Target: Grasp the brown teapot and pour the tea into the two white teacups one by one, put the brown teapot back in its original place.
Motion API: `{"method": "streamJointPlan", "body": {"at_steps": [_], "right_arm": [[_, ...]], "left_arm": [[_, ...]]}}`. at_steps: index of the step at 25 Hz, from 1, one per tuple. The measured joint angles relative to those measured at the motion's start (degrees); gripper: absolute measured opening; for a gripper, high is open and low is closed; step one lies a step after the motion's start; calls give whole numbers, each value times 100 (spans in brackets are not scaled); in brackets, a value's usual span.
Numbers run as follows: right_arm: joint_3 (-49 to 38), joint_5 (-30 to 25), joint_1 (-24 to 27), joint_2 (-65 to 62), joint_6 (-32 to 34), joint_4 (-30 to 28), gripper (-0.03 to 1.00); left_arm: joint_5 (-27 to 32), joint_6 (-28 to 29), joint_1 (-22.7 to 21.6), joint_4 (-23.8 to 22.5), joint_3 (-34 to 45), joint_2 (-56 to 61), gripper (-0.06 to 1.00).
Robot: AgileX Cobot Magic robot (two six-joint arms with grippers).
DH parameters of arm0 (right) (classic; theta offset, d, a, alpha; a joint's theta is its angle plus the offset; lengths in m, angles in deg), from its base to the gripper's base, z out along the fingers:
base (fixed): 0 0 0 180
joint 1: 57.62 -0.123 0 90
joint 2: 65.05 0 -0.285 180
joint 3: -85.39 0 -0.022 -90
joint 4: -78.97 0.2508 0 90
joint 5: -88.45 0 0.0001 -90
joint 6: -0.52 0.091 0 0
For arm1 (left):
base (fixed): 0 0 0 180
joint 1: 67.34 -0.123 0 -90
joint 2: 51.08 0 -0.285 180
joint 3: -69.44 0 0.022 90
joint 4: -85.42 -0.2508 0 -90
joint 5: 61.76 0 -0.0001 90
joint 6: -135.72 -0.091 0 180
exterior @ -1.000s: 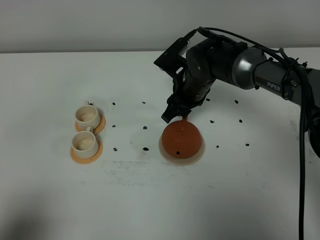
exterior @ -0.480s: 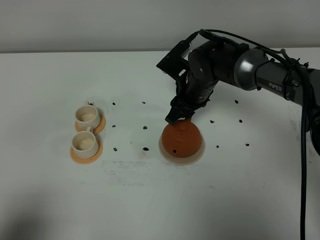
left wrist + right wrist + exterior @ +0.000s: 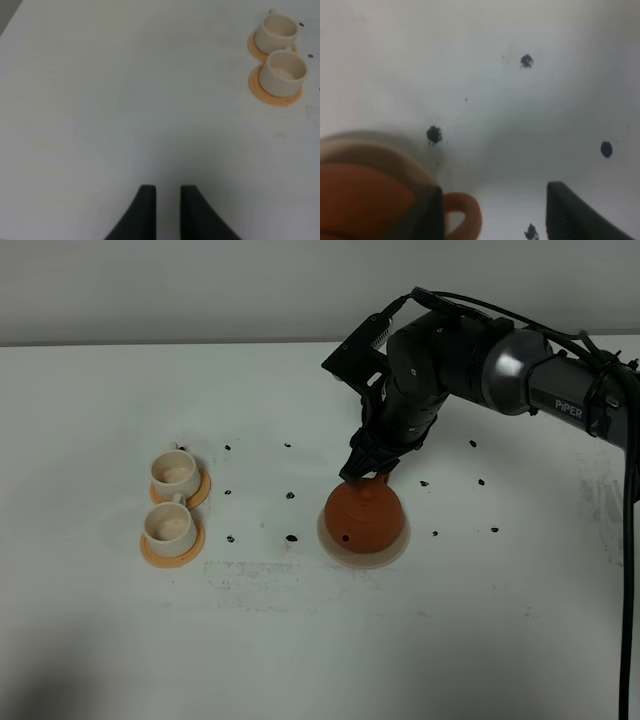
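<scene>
Hovering at the far edge of the brown teapot (image 3: 362,519), which sits on its beige coaster (image 3: 398,545) mid-surface, the right hand (image 3: 492,212) is part open w/ the loop handle (image 3: 465,217) between its fingers, not yet gripped. Left hand (image 3: 167,210), narrow gap, empty, is well apart; white teacups (image 3: 172,500) lie to the left.

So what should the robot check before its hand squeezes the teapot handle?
1. Brown teapot sits on its beige coaster: ok.
2. Handle lies between the fingers of the right hand: ok.
3. Right hand open, handle not squeezed: ok.
4. Fingers low enough around the handle: cannot tell, the view is blurry.
5. Both white teacups upright on orange saucers: ok.
6. Left hand away from the cups: ok.
</scene>
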Motion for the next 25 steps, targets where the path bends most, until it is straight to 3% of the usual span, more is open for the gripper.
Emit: {"method": "streamJointPlan", "body": {"at_steps": [25], "right_arm": [[-141,-690,-11,-217,0,-117,45]], "left_arm": [[5,0,0,0,0,0,11]]}}
